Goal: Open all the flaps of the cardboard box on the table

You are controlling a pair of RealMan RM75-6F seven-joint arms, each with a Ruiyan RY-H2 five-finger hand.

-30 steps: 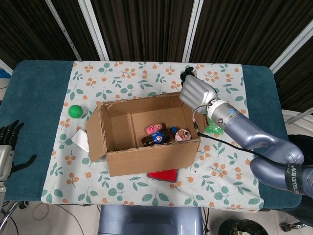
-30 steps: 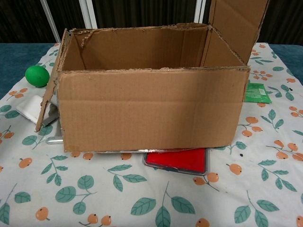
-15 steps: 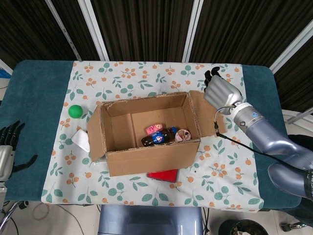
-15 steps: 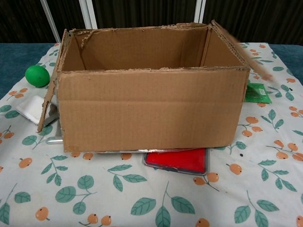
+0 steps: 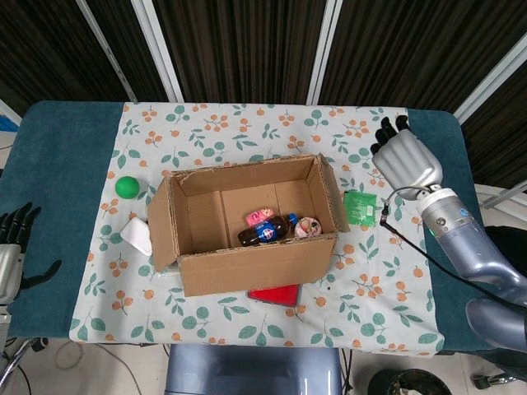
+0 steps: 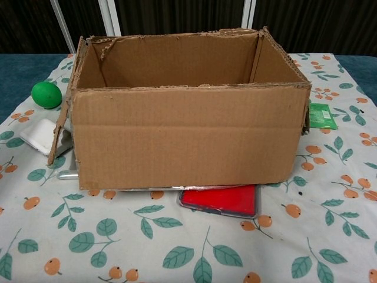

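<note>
The cardboard box (image 5: 247, 267) (image 6: 188, 138) stands open-topped in the middle of the flowered cloth. Its right flap (image 5: 335, 193) hangs down outside the right wall, and its left flap (image 5: 161, 224) (image 6: 61, 127) leans outward on the left. Inside lie a dark bottle (image 5: 265, 231) and small toys. My right hand (image 5: 406, 158) hovers to the right of the box, apart from it, holding nothing, its fingers half curled. My left hand (image 5: 11, 239) stays at the far left over the table edge, its fingers spread and empty. Neither hand shows in the chest view.
A green ball (image 5: 126, 187) (image 6: 46, 94) and a white block (image 5: 137, 235) (image 6: 41, 134) lie left of the box. A green packet (image 5: 360, 208) (image 6: 321, 115) lies to its right, below my right hand. A red flat item (image 5: 273, 295) (image 6: 221, 199) pokes out under the box front.
My right hand has pulled away to the right from the box, and the right flap has swung from upright down against the outside of the right wall. The left hand is unchanged.
</note>
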